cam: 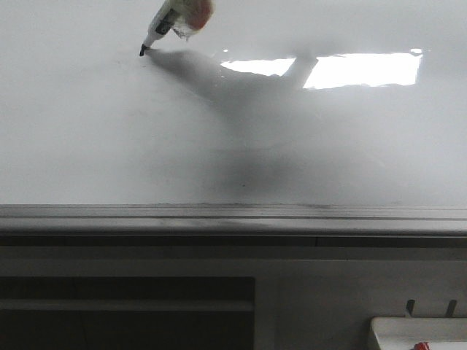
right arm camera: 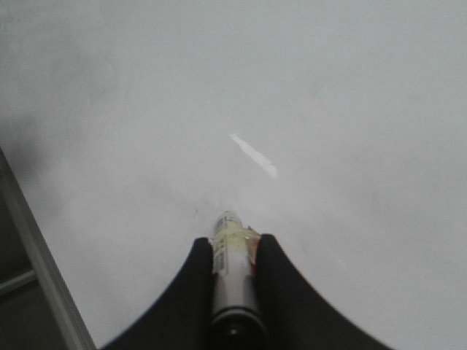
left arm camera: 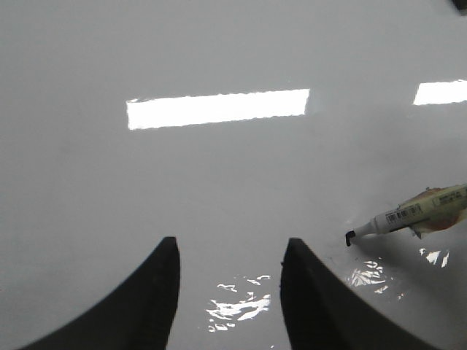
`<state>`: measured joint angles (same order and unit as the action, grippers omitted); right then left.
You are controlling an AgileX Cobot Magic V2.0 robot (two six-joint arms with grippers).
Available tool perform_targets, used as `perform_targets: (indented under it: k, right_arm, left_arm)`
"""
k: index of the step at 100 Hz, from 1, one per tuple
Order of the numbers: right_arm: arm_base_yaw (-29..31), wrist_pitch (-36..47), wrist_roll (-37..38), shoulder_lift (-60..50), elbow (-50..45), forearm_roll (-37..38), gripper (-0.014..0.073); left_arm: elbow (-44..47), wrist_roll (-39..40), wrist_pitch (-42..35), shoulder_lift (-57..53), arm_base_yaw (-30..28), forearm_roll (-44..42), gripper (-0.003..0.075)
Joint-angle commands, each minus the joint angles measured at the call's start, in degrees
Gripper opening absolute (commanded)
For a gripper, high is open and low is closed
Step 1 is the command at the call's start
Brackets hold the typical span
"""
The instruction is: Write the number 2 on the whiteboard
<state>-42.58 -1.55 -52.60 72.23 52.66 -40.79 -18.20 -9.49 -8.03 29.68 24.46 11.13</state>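
The right gripper (right arm camera: pixel 233 251) has its two dark curved fingers (right arm camera: pixel 191 292) closed narrowly around a slim white marker pen with a pale yellow label and a dark rear cap (right arm camera: pixel 232 281), the barrel pinched between the pads and pointing away from the wrist toward the large glossy white board with a grey metal edge strip (cam: pixel 219 146). In the front view the marker (cam: pixel 164 25) comes down at a slant to the left from the top edge, and its black tip touches or nearly touches the board surface at the upper left, with a soft shadow trailing to the right of it. No drawn stroke of the number 2 can be made out on the board; the surface looks blank apart from bright rectangular light glare at the far right. The left gripper (left arm camera: pixel 228 292) hangs over the board with its dark fingers (left arm camera: pixel 157 292) spread wide and nothing between them, the marker tip (left arm camera: pixel 350 238) lying just to its right. At the near right corner sits a small white tray (cam: pixel 416 332) holding a red item (cam: pixel 419 346).
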Motion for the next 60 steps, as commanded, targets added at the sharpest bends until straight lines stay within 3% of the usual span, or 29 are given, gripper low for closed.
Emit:
perform_targets:
  k: [1, 37, 60]
  right_arm:
    - [1.5, 3.5, -0.5, -2.6, 1.6, 0.6, -0.0071]
    - [4.2, -1.7, -0.5, -6.6, -6.2, -3.7, -0.0069]
    - [-3.7, 3.4, -0.5, -1.2, -6.7, -4.4, -0.0069]
  left_arm:
    - [-2.1, 0.5, -4.8, 0.1, -0.2, 0.4, 0.0293]
    - [-2.1, 0.5, -4.9, 0.1, -0.2, 0.4, 0.0293]
    - [-2.1, 0.5, -4.9, 0.1, -0.2, 0.4, 0.0293]
